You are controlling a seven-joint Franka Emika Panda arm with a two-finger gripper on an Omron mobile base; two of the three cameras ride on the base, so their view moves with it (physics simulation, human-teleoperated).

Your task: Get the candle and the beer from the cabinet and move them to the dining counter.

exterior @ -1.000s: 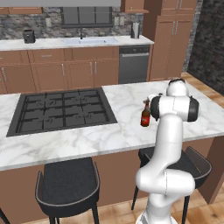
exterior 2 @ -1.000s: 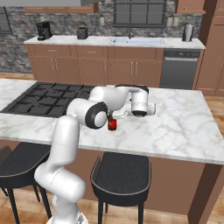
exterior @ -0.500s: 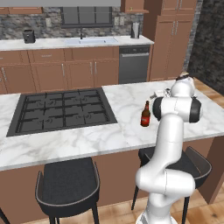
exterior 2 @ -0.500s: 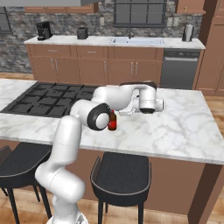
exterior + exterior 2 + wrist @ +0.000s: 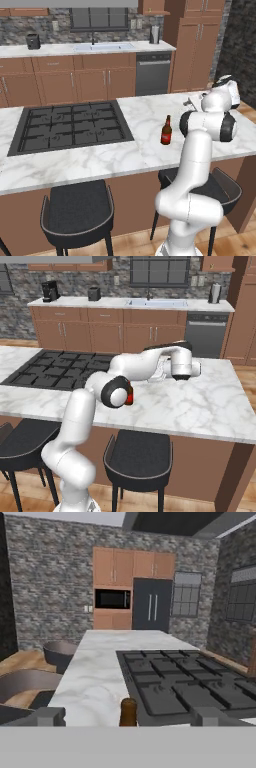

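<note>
The beer (image 5: 166, 131), a dark brown bottle with a red label, stands upright on the marble dining counter (image 5: 145, 155) just right of the cooktop. My gripper (image 5: 192, 103) hovers above the counter to the right of the bottle and apart from it, open and holding nothing. In the hand view the bottle's top (image 5: 128, 710) pokes up at the bottom, between my widely spread fingertips (image 5: 50, 716) and beyond them. From the right base view my elbow hides most of the beer (image 5: 131, 398). The candle and the cabinet are out of view.
A black gas cooktop (image 5: 70, 125) is set into the counter left of the bottle. Dark stools (image 5: 77, 210) (image 5: 140, 453) stand along the near side. Behind lie the sink counter (image 5: 100, 47), a dishwasher (image 5: 153, 72) and tall pantry cabinets (image 5: 200, 40).
My hand has drawn back to the right and slightly up, away from the beer, staying open. The bottle has stayed upright in the same spot.
</note>
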